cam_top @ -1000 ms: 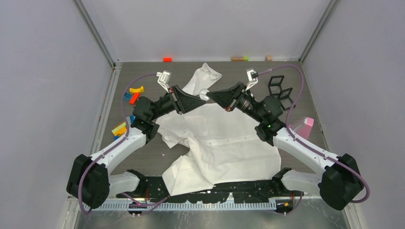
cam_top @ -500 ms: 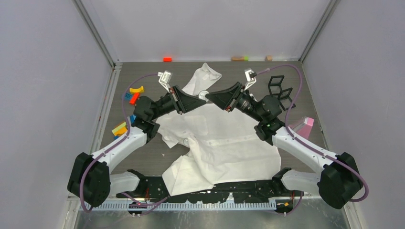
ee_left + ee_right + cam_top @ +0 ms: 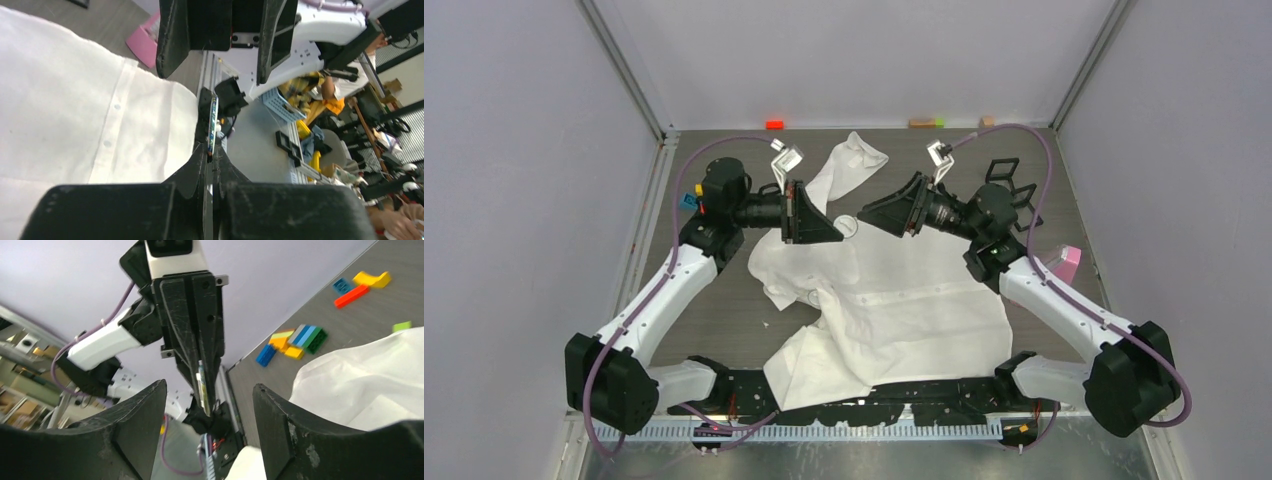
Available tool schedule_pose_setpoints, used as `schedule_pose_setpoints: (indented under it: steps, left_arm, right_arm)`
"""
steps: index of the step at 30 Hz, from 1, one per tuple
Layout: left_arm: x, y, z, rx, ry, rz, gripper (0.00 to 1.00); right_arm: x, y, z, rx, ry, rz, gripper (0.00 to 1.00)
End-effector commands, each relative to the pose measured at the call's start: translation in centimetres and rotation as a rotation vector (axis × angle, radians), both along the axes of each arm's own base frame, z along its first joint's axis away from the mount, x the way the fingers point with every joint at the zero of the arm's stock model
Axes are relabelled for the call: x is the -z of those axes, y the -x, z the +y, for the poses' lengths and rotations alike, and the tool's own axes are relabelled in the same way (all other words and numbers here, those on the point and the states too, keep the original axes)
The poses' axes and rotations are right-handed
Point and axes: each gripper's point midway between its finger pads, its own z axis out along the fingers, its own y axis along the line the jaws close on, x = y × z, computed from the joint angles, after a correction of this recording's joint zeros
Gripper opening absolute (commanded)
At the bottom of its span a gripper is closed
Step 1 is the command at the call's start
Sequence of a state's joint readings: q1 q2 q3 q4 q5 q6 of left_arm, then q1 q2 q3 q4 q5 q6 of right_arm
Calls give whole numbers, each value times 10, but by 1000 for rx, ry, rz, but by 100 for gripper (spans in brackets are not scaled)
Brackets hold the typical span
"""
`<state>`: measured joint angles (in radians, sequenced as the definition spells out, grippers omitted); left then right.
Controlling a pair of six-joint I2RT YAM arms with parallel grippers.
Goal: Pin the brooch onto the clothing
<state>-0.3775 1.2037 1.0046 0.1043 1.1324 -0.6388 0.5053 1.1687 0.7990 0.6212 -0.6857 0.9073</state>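
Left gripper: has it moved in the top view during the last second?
Yes. The left gripper slid toward the near edge, away from the orange block at the back.

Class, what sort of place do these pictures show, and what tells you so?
Most likely a robotics lab test cell: a left arm and right arm bolted to a walled-in table, a white shirt spread on it, and toy blocks scattered beside it.

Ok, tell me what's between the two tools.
The brooch, a thin disc pinched in the left tool, just short of the open right tool. The top view shows its round face; both wrist views show it edge-on.
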Motion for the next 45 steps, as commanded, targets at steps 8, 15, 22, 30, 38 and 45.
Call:
schedule_pose_setpoints:
  steps: [8,15,22,30,38,45]
  left_arm:
    - [22,32,9,153,-61,25,0]
    - [21,31,8,153,-56,25,0]
    - [21,31,8,154,-54,25,0]
    - [22,31,8,157,-55,30,0]
    - [25,33,6,170,-55,45,0]
    - [26,34,5,173,-54,44,0]
  right_arm:
    - [11,47,19,-267,82,9,61]
    - [22,48,27,-285,99,33,46]
    - [27,44,31,-274,104,48,25]
    - [56,8,29,-88,239,127,5]
    - [80,-13,33,53,359,186,1]
    - [100,-31,39,175,465,232,1]
